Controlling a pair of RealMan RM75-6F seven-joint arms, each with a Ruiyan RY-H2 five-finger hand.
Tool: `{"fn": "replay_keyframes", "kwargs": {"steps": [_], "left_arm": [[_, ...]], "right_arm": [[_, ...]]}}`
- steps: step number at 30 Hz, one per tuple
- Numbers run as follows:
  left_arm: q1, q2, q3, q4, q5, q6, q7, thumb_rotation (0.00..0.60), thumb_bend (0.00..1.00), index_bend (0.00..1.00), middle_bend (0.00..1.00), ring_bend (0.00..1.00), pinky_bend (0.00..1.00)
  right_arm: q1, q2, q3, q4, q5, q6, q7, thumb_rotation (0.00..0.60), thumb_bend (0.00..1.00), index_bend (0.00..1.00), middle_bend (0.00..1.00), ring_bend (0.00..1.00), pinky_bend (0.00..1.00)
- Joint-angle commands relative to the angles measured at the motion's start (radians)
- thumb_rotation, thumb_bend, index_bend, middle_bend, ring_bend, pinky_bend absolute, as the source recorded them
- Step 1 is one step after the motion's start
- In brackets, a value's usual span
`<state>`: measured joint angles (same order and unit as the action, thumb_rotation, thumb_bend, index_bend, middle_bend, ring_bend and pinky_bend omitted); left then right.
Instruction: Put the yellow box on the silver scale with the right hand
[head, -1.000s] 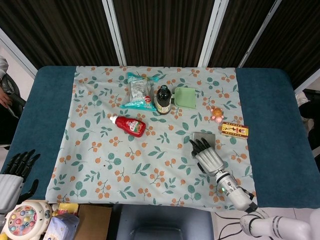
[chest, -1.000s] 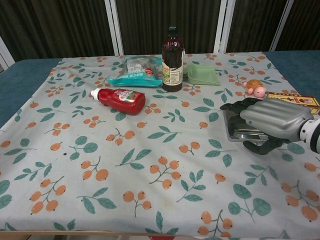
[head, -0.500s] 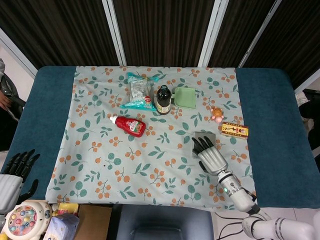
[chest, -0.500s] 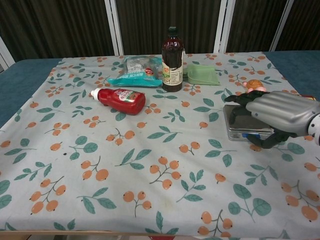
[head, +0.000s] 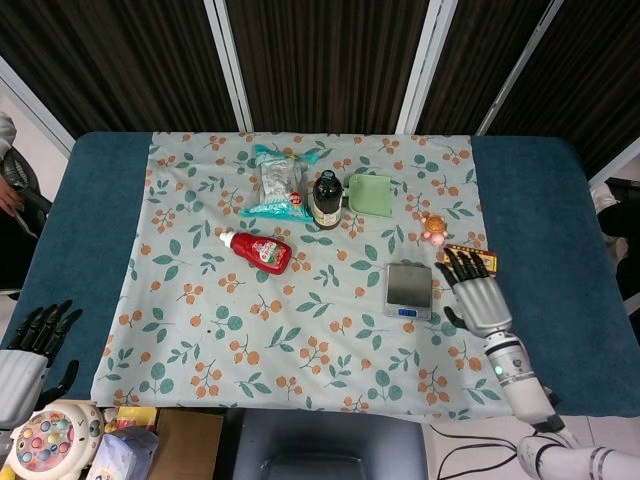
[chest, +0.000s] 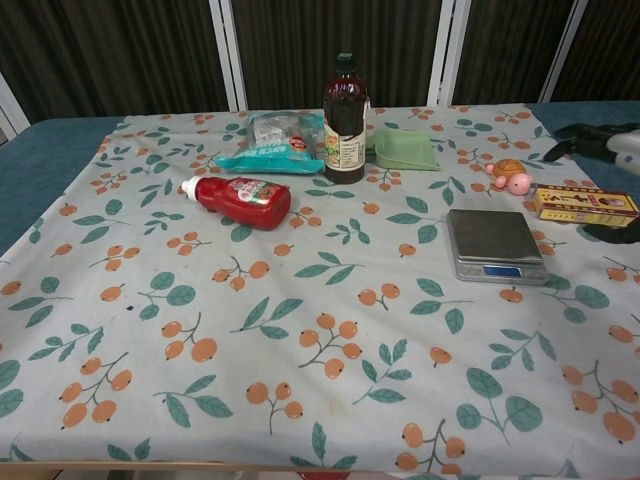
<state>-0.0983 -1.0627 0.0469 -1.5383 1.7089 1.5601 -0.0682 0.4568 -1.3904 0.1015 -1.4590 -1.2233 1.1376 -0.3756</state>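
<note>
The yellow box (chest: 585, 204) lies flat on the cloth to the right of the silver scale (chest: 494, 245). In the head view the yellow box (head: 484, 262) is mostly hidden under my right hand's fingertips, and the silver scale (head: 408, 289) sits bare to its left. My right hand (head: 476, 297) hovers over the box with fingers spread and holds nothing. The chest view catches only dark fingertips (chest: 580, 132) at the right edge. My left hand (head: 38, 342) hangs open off the table's front left corner.
A small orange turtle toy (chest: 511, 176) sits just behind the box. Farther back stand a brown bottle (chest: 344, 118), a green dish (chest: 405, 150) and a snack packet (chest: 270, 142). A red ketchup bottle (chest: 236, 199) lies left of centre. A toy phone (head: 50, 440) sits below the table edge.
My right hand has moved right, off the silver scale, and now hovers over the yellow box. The scale's top is uncovered. The left hand has barely moved.
</note>
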Motion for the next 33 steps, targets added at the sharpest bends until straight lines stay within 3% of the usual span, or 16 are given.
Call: {"fn": "replay_keyframes", "kwargs": {"steps": [1,6,14,25,33], "left_arm": [[-0.001,0.0,0.001,0.0,0.001,-0.001,-0.002,0.6,0.49,0.0,0.0,0.0,0.09],[-0.004,-0.001,0.001,-0.001,-0.002,-0.01,0.0,0.6,0.49,0.0,0.0,0.0,0.09],[-0.008,-0.009,-0.002,0.001,-0.01,-0.021,0.015,0.6,0.49,0.0,0.0,0.0,0.09],[-0.011,-0.005,-0.007,0.002,-0.026,-0.029,0.01,0.6,0.49,0.0,0.0,0.0,0.09],[-0.013,-0.007,-0.009,0.002,-0.031,-0.033,0.012,0.6,0.49,0.0,0.0,0.0,0.09]], "right_arm": [[-0.002,-0.008,0.049,0.126,0.119,-0.07,0.034,0.6,0.38,0.24,0.0,0.0,0.0],[0.029,-0.033,0.081,0.246,0.205,-0.169,0.063,0.6,0.27,0.21,0.0,0.0,0.0],[0.104,-0.091,0.111,0.366,0.25,-0.283,0.066,0.6,0.27,0.19,0.0,0.0,0.0],[0.196,-0.154,0.106,0.458,0.361,-0.377,-0.094,0.6,0.27,0.29,0.0,0.0,0.0],[0.238,-0.195,0.104,0.524,0.426,-0.428,-0.141,0.6,0.3,0.36,0.0,0.0,0.0]]}}
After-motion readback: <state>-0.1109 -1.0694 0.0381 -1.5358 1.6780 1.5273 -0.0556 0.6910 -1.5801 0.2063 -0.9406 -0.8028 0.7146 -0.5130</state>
